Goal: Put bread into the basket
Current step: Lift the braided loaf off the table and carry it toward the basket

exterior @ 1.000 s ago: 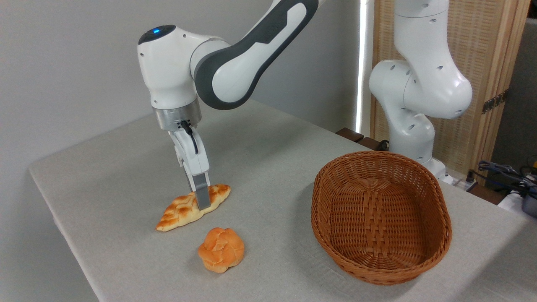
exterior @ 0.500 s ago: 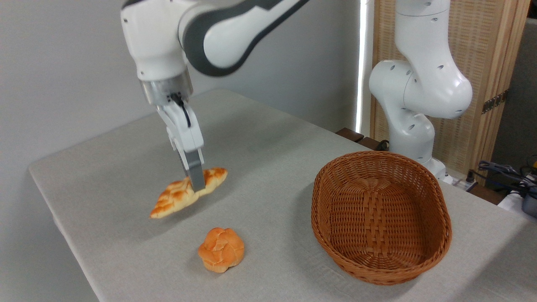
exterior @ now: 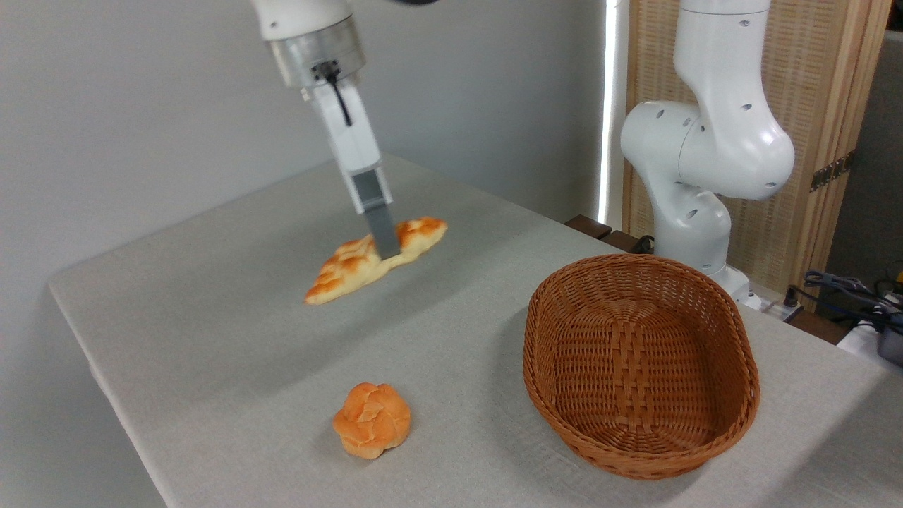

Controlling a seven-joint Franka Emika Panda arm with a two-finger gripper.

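Table, grey cloth, spreads under everything. Arm base stands to the right of the gripper, behind the basket. Basket, brown wicker, oval, sits on the table below and right of the gripper, well apart from it. Gripper hangs tilted from above, fingers clamped on the bread near its middle. Bread is off the table, slanted, left tip lower. Round bun lies on the table below the gripper, well apart.
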